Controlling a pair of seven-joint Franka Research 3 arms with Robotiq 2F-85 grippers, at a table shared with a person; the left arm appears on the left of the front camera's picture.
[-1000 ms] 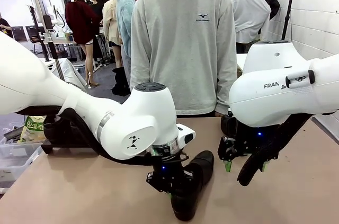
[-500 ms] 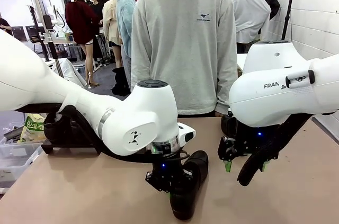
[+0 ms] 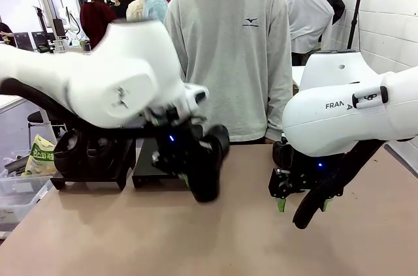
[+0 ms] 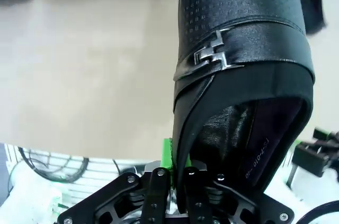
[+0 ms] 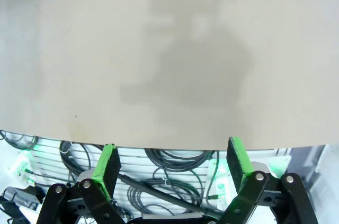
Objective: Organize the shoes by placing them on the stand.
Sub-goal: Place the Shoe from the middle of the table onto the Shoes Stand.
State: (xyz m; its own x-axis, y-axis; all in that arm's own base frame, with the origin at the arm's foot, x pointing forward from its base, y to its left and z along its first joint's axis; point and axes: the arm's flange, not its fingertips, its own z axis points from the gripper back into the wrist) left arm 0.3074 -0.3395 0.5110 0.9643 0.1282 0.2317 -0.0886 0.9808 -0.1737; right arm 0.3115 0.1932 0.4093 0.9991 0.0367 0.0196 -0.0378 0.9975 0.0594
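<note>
L gripper [image 4: 177,167] clamped tight on the heel-end rim of a black shoe [image 4: 243,75], one green pad [image 4: 167,152] just showing against the leather; in the front view this shoe [image 3: 206,162] hangs clear of the table [image 3: 130,243], about mid-table, blurred; its long axis lies roughly level, and the wrist view has the toe pointing away from the fingers, buckle strap [image 4: 212,57] across the top; the stand [image 3: 157,170] is a low black unit at the far left, its right section just left of and a bit beyond the hanging shoe, so the coming move prob. runs left and far, w/ the shoe already roughly flat; the stand's left section [image 3: 91,165] carries a dark shape, likely another shoe, too blurred to be sure; L arm is plainly the nearer one; R gripper [image 3: 302,204] sits low over bare table at the right, jaws apart, nothing between them, well clear of the stand; a person [image 3: 228,61] in a grey top stands at the far edge behind the shoe; nothing seen between shoe and stand.
</note>
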